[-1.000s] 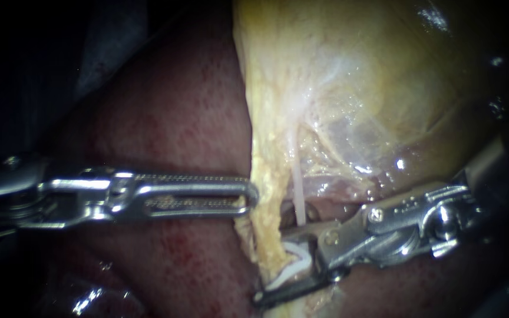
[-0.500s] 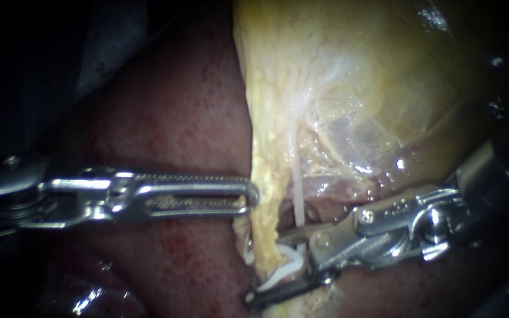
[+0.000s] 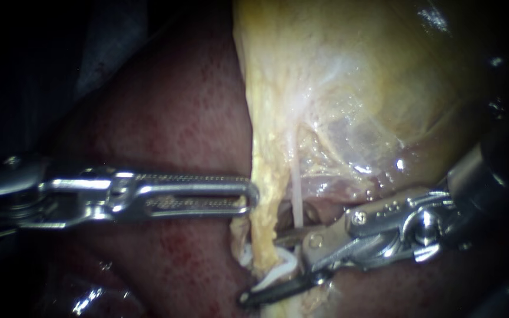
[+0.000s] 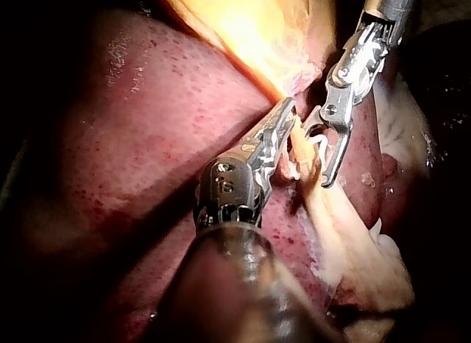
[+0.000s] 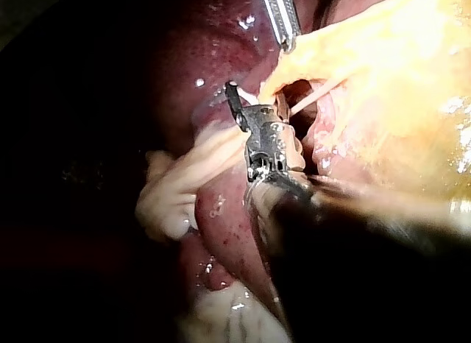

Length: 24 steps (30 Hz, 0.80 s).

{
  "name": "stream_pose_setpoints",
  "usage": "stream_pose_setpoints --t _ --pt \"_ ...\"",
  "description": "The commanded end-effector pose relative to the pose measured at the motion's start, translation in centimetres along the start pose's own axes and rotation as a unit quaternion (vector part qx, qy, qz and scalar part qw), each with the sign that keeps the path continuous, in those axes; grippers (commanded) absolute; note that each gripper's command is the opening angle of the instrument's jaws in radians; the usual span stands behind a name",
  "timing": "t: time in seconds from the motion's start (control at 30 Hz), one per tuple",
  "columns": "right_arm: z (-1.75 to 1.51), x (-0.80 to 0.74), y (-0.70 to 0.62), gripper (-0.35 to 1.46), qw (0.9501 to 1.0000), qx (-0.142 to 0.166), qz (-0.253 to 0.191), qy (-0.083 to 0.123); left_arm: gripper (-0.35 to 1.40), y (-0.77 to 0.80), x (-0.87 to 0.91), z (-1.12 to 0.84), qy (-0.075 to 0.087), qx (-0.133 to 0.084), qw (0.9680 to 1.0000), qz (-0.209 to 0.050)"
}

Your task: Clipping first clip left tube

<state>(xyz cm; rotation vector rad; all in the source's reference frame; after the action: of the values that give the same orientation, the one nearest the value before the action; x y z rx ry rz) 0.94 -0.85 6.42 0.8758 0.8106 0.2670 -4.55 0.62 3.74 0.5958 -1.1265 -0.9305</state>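
The left tube (image 3: 261, 224) is a yellowish, fat-coated band running down the lower centre of the endoscope frame. It is the left of two strands below the gallbladder (image 3: 372, 70). Its surface is grainy and matt, and it narrows towards the bottom edge. Just to its right, apart from it, a thin pale strand (image 3: 296, 194) hangs straight down.

The right instrument (image 3: 260, 270) enters from the right of the frame. Its jaws stand wide apart, one on each side of the tube's lower part, and carry a white clip (image 3: 284, 268) between them. The clip is still spread open, and white shows on both sides of the band.

The left instrument (image 3: 253, 194) lies level across the dark red liver (image 3: 178, 118). Its long slotted jaws lie almost together, pinching the tube's left edge at their tip.

The left wrist view shows the clip (image 4: 315, 146) as a white bend between the right instrument's (image 4: 316, 155) spread jaws. The tube (image 4: 302, 148) passes through it, just beside the left instrument's (image 4: 289, 111) tip.

In the right wrist view the pale strand (image 5: 316, 96) crosses an opening just ahead of the right instrument (image 5: 254, 100).
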Motion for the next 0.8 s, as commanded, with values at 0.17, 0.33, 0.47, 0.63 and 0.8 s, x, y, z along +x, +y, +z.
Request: stream_pose_setpoints --t 0.17,0.33,0.47,0.63,0.8 --pt "0.0 -0.01 -0.01 0.17 0.9999 0.01 0.006 -0.008 -0.35 0.0 0.0 0.0 0.0 0.0 1.0 0.0" --pt "0.0 0.0 -0.01 0.04 0.9999 0.009 0.011 -0.005 -0.35 0.0 0.0 0.0 0.0 0.0 1.0 0.0" --pt "0.0 -0.01 0.01 -0.01 0.9998 0.009 0.015 -0.005 -0.35 0.0 0.0 0.0 0.0 0.0 1.0 0.0" --pt "-0.01 -0.01 0.03 -0.02 0.9998 0.009 0.015 -0.005 -0.35 0.0 0.0 0.0 0.0 0.0 1.0 0.0" --pt "-0.01 -0.01 0.03 -0.03 0.9998 0.009 0.015 -0.005 -0.35 0.0 0.0 0.0 0.0 0.0 1.0 0.0"
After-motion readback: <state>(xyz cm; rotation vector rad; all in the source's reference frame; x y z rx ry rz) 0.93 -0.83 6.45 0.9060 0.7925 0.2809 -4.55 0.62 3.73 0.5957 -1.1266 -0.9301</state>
